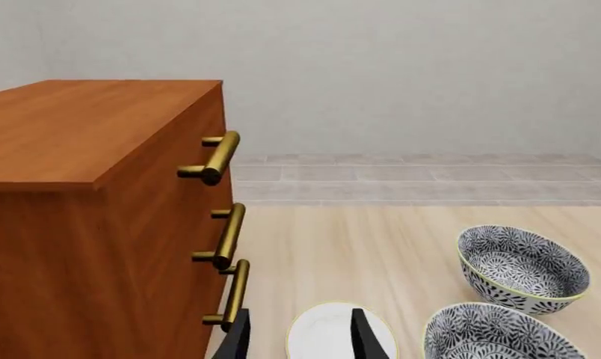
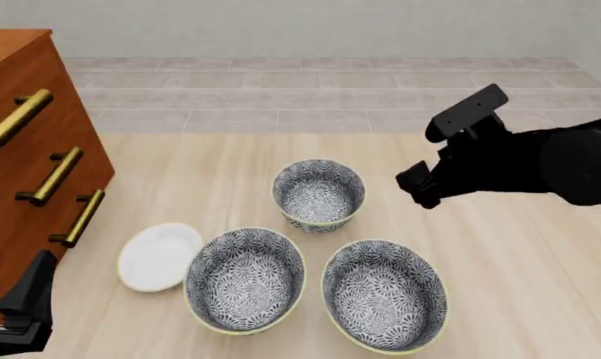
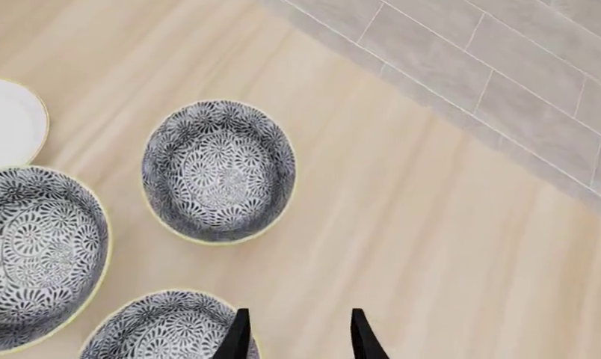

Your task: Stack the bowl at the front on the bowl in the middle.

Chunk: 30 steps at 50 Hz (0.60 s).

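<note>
Left gripper (image 2: 22, 314) sits low at the near table edge, near-left of the bowl in the middle (image 2: 246, 279). Jaws spread, nothing between them, aimed over the white plate (image 2: 159, 256).
The bowl at the front (image 2: 383, 295) is upright on the table just right of the middle bowl and slightly nearer. Rims are close, can't tell if they touch. Not stacked yet.
Plate lies flat just left of the middle bowl.
Third bowl (image 2: 318, 193) stands beyond the middle bowl, a bit to its right, apart from it.
Right gripper (image 2: 420, 187) hovers above the table, far-right of the middle bowl and right of the third bowl. Jaws spread, empty.
Wooden cabinet (image 2: 22, 172) with brass handles (image 2: 51, 176) stands far-left of the middle bowl, past the plate.
</note>
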Available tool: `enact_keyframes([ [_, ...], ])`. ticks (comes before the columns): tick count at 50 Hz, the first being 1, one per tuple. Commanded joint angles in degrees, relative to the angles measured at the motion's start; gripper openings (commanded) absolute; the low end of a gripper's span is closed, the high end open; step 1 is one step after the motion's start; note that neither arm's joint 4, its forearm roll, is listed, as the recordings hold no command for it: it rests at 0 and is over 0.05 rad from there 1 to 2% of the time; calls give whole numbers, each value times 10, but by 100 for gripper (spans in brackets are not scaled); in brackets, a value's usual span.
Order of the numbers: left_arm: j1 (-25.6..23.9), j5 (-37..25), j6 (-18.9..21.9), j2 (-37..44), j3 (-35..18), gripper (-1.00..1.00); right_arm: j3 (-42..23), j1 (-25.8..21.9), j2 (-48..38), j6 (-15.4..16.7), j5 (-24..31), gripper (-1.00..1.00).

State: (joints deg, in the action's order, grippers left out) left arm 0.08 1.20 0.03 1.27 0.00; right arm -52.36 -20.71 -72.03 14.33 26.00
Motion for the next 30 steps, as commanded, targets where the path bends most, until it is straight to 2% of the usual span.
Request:
enact_keyframes([
  [1, -1, -2, 0, -2, -1, 100, -54, -6, -68, -17, 15, 100],
  [6, -1, -3, 0, -2, -1, 100, -75, -6, -91, -18, 15, 100],
  [7, -1, -3, 0, -2, -1, 100, -82, -14, -91, -32, 15, 100],
  [10, -1, -2, 0, -2, -1, 100, -95, -11, -101, -28, 16, 100],
  [12, -1, -2, 0, -2, -1, 100, -102, -18, -100, -42, 13, 100],
  [30, 0, -3, 0, -2, -1, 100, -146, -17, -160, -54, 0, 100],
])
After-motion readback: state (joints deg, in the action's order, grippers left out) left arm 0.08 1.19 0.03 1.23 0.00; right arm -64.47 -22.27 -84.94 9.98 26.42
